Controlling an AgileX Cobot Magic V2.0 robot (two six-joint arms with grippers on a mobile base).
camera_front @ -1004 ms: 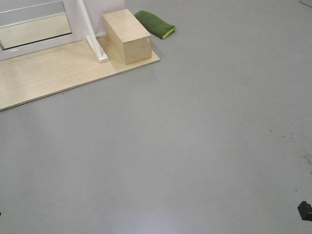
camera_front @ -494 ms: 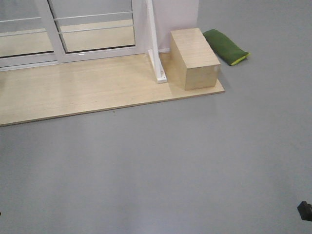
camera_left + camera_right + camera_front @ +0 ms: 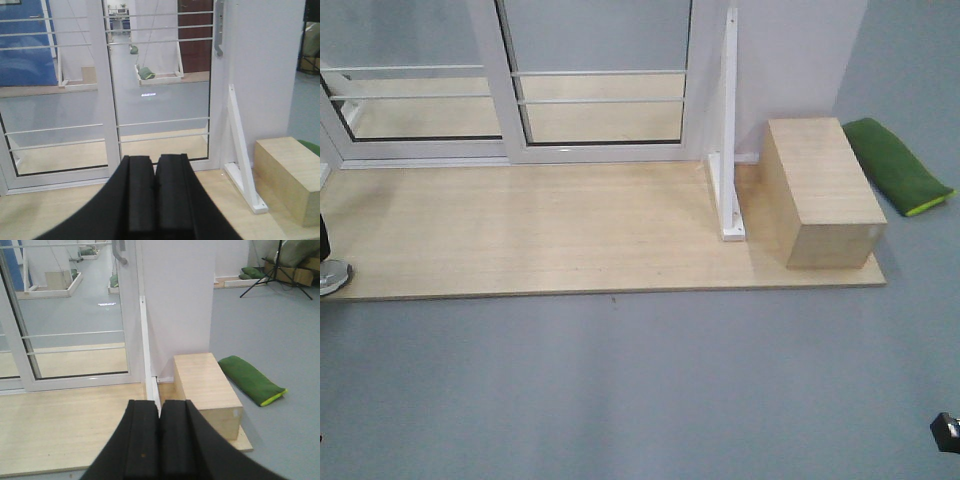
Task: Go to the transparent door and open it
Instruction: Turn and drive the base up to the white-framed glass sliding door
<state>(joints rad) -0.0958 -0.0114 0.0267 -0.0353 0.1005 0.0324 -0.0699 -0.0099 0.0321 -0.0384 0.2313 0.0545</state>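
Beyond left hand (image 3: 155,162) and right hand (image 3: 160,405), both together: white-framed transparent door (image 3: 162,75), curved handle (image 3: 218,40).

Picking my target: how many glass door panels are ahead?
2. The transparent door is the right-hand panel, pull handle on its right stile. The other panel stands left of it, cut by the picture edge, so more may lie beyond.

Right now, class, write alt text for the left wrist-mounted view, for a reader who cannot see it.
The shut black left pincer points from the bottom edge at the transparent door, white-framed glass with thin horizontal bars and a curved handle at top right. A slanted white brace and a wooden box stand to its right on a wooden platform.
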